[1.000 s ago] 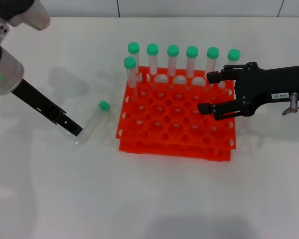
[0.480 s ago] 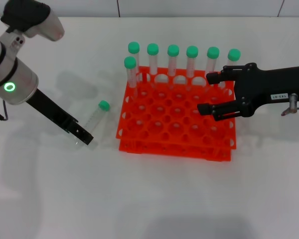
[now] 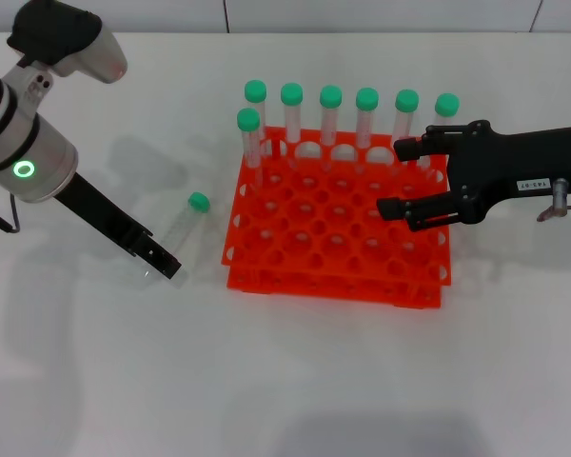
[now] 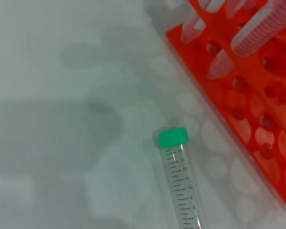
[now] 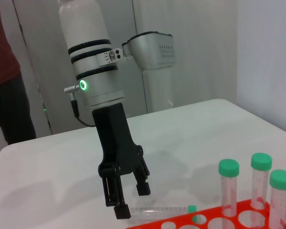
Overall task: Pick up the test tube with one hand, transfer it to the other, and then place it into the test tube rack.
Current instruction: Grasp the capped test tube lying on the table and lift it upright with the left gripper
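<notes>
1. The tube [image 3: 182, 231] lay flat on the table [image 3: 285, 381] at the rack's [image 3: 338, 224] 9 o'clock side, cap [image 3: 199, 201] toward 1 o'clock, base toward 7.
2. Count: one loose tube, seven capped tubes [image 3: 330, 119] standing along the rack's far edge, one rack.
3. The left gripper [image 3: 162, 265] hung low over the tube's base end, fingers [image 5: 119, 202] spread and empty.
4. The right gripper [image 3: 400, 178] hovered over the rack's 3 o'clock side, fingers apart, holding nothing.
</notes>
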